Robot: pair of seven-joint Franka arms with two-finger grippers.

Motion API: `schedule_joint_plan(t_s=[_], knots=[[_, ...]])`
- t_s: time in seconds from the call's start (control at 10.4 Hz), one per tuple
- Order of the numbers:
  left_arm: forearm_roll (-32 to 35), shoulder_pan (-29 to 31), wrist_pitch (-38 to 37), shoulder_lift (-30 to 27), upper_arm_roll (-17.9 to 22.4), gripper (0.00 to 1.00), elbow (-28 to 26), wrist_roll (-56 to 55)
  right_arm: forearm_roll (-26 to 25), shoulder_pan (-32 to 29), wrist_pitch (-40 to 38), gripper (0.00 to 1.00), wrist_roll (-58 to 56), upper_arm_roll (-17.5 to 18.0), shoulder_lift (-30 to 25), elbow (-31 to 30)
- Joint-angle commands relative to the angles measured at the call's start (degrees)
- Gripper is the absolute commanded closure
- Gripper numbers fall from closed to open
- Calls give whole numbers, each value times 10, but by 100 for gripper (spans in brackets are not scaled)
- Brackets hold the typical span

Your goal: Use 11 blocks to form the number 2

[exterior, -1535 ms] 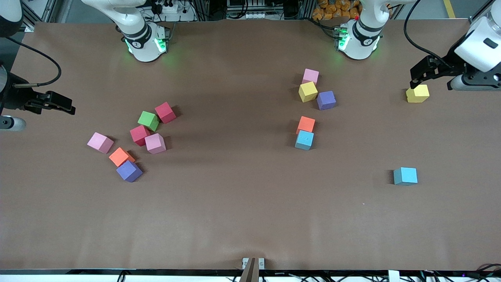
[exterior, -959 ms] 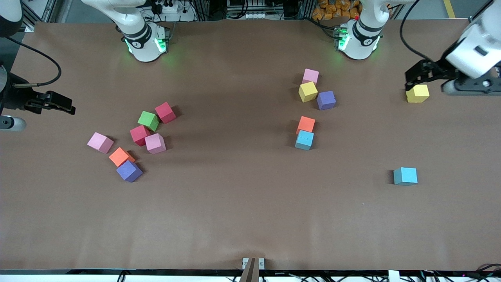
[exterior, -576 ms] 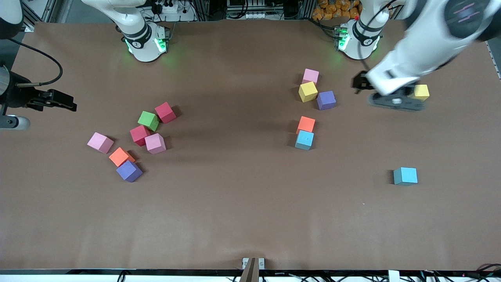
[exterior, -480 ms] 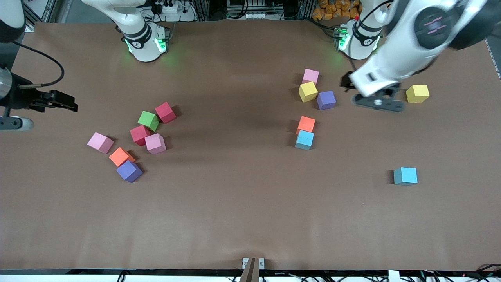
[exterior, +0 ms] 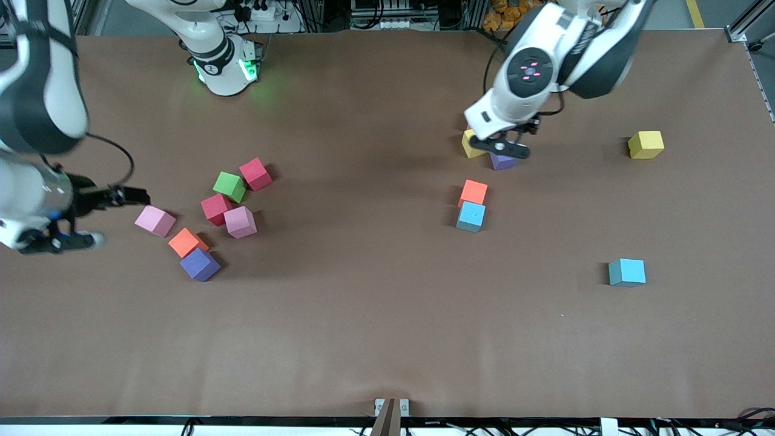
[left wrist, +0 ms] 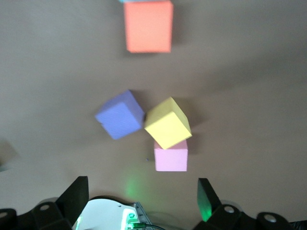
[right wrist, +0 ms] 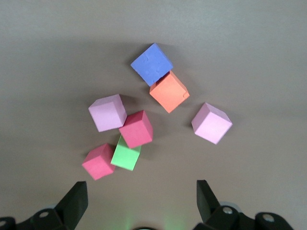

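Several blocks lie in two groups. Toward the right arm's end are two red (exterior: 255,174), two pink (exterior: 155,220), an orange (exterior: 187,242) and a purple block (exterior: 199,264). My right gripper (exterior: 136,195) hangs open and empty beside the outer pink block (right wrist: 211,123). My left gripper (exterior: 525,128) is open and empty above a purple (left wrist: 120,115), a yellow (left wrist: 168,123) and a pink block (left wrist: 171,155); the arm hides that pink block in the front view. An orange (exterior: 473,192) and a light blue block (exterior: 471,216) touch nearby.
A green cube (exterior: 229,186) sits between the two red blocks. A lone yellow block (exterior: 646,144) and a lone light blue block (exterior: 627,272) lie toward the left arm's end. The brown table (exterior: 363,303) has wide bare room nearer the front camera.
The left arm has swung from the lone yellow block to over the pink, yellow and purple blocks. The right arm has come in toward the outer pink block. Both grippers stayed open.
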Motion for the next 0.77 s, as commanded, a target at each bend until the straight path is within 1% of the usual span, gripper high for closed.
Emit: schedule_joint_plan(t_s=[0.0, 0.1, 0.19, 0.29, 0.38, 0.58, 0.67], knots=[[-34, 14, 73, -28, -61, 0, -91, -32, 2, 9, 4, 0, -51, 9, 52, 10], [-34, 15, 93, -27, -77, 0, -116, -43, 3, 23, 5, 0, -63, 10, 76, 9], [-35, 15, 111, -27, -83, 0, -140, -43, 17, 31, 18, 0, -64, 15, 95, 5], [-39, 15, 142, -28, -84, 0, -171, -43, 63, 33, 33, 0, -65, 15, 112, -6], [-58, 15, 177, -27, -84, 0, -198, -43, 76, 38, 55, 0, -65, 15, 124, -15], [-69, 13, 201, -16, -89, 0, -215, -53, 77, 60, 138, 0, -64, 15, 129, -66], [-73, 14, 228, -13, -111, 0, -225, -68, 76, 65, 176, 0, -64, 15, 129, -89]])
